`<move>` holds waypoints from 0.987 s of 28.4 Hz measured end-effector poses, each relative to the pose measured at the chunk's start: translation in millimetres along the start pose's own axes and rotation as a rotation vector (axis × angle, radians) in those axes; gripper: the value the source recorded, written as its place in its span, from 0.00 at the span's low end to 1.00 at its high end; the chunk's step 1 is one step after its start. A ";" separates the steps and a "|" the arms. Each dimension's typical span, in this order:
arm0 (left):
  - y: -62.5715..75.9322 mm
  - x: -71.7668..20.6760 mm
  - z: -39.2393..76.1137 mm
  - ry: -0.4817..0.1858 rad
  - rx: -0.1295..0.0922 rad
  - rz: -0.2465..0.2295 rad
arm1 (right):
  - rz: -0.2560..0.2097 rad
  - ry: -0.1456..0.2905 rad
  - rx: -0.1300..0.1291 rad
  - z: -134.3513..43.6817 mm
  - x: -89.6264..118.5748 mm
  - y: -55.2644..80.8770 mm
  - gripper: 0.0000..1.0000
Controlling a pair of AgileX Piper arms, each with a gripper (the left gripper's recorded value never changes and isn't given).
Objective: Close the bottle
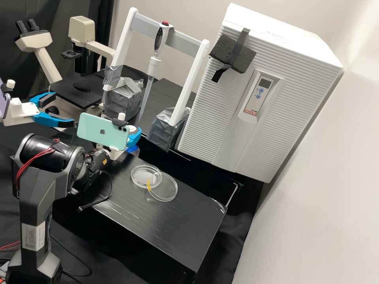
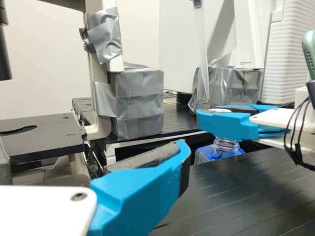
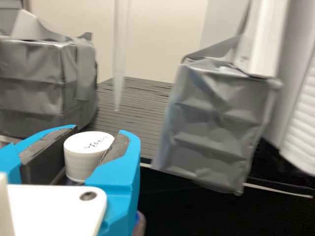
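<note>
Gripping the white cap [image 3: 87, 155], the right hand [image 3: 84, 146] sits over the bottle [image 2: 224, 147] (left hand [image 1: 64, 109] open).

Bright blue on the fingers of the right gripper [image 3: 81, 142], dark grey on their inner pads [image 3: 44, 160], white with fine vertical ribs on the round plastic cap [image 3: 86, 152], clear with a blue tint on the threaded plastic bottle [image 2: 221, 150]. Same bright blue with white on the left gripper [image 1: 59, 109], pale mint green on the flat phone [image 1: 103, 131], wrinkled silver-grey on the tape-wrapped blocks [image 1: 122, 96]. Black with fine parallel grooves on the bench platform [image 1: 177, 225], white with dense horizontal ribbing on the large box-shaped machine [image 1: 268, 90], clear with a small yellow mark on the round petri dishes [image 1: 166, 189].
</note>
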 end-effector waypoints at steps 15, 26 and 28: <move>-0.7 0.2 -0.9 0.008 -0.004 -0.001 | -0.002 -0.020 -0.006 7.3 2.4 -2.7 0.00; -0.6 0.2 -1.1 0.010 -0.005 0.000 | -0.003 0.014 0.007 -6.3 -2.9 2.4 0.00; -0.6 0.2 -1.1 0.010 -0.005 0.000 | 0.004 0.021 0.010 -8.5 -4.5 5.5 0.00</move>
